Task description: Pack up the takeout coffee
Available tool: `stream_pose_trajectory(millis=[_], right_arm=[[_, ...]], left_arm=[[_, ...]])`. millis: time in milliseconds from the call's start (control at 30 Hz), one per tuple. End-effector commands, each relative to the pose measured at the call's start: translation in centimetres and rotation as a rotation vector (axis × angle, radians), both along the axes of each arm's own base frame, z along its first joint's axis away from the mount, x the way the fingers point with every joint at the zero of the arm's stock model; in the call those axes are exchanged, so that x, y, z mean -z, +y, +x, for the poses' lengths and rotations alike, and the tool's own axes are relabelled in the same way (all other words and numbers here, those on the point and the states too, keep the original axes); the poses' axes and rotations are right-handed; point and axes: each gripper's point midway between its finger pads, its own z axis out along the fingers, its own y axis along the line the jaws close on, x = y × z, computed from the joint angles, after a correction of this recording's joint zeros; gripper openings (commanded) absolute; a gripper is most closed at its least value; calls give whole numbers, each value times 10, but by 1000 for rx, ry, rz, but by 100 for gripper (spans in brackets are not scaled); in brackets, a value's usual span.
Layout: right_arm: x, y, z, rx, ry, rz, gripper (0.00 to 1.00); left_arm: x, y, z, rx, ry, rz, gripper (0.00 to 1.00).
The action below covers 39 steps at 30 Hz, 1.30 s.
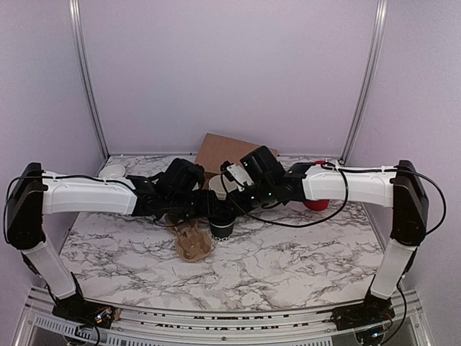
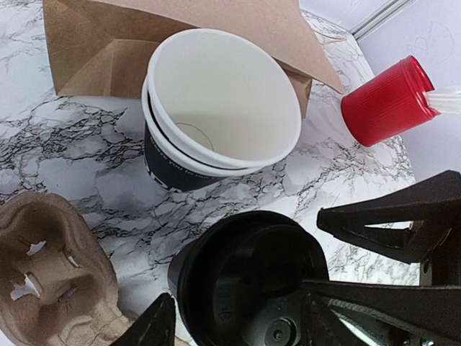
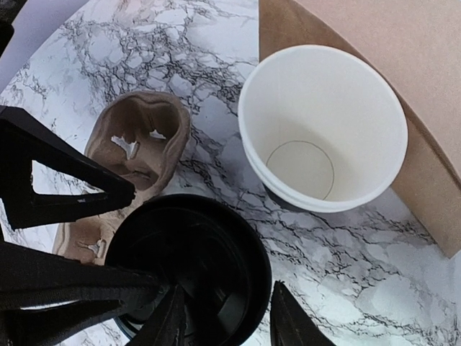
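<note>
takeout coffee stands on the surface, left claw closing around its cup, likely to steady it; right claw straddles the lid rim, grip impossible to tell.

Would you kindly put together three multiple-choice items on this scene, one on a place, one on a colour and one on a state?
1. What lies right behind the stacked lidless cups?
A. a brown paper bag
B. a metal tray
C. a glass jug

2. What colour is the ribbed cylinder?
A. blue
B. red
C. green

3. The top lidless cup is:
A. full of coffee
B. capped with a lid
C. empty

Answers: 1 A, the bag rises just beyond the cups in both wrist views; 2 B, it is plainly red; 3 C, its white bottom shows bare.
</note>
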Motion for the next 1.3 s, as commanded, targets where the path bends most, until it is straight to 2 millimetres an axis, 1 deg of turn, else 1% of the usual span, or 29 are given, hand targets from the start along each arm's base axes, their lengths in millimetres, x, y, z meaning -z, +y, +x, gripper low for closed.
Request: stream_pose_trajectory(millis=[0, 133, 200, 333, 467, 667, 733, 800, 967, 1167, 1267], right_arm=[[-16, 0, 5, 47, -12, -1, 39], [-29, -8, 2, 82, -21, 13, 40], [-34, -10, -4, 85, -22, 23, 41], [-32, -12, -20, 104, 2, 23, 42], [-24, -15, -35, 129, 35, 30, 42], [-5, -23, -51, 158, 83, 32, 41], [-2, -24, -52, 171, 86, 46, 41], [-3, -24, -51, 186, 84, 68, 41], [0, -14, -50, 208, 94, 125, 39], [-6, -12, -45, 251, 58, 179, 39], [-5, -12, -43, 255, 53, 174, 38]], left_arm=[[5, 15, 1, -28, -6, 35, 60], [7, 15, -1, -24, 3, 19, 59], [6, 12, -3, -10, 9, 1, 59], [6, 4, -8, -4, 42, -61, 59], [12, 0, -14, -31, 85, -126, 55], [16, -6, -18, -68, 100, -182, 54], [15, -8, -19, -69, 97, -185, 54], [16, -8, -18, -73, 95, -182, 54], [15, -8, -18, -71, 95, -183, 54], [15, -7, -20, -73, 97, -182, 54], [15, -6, -20, -71, 95, -181, 54]])
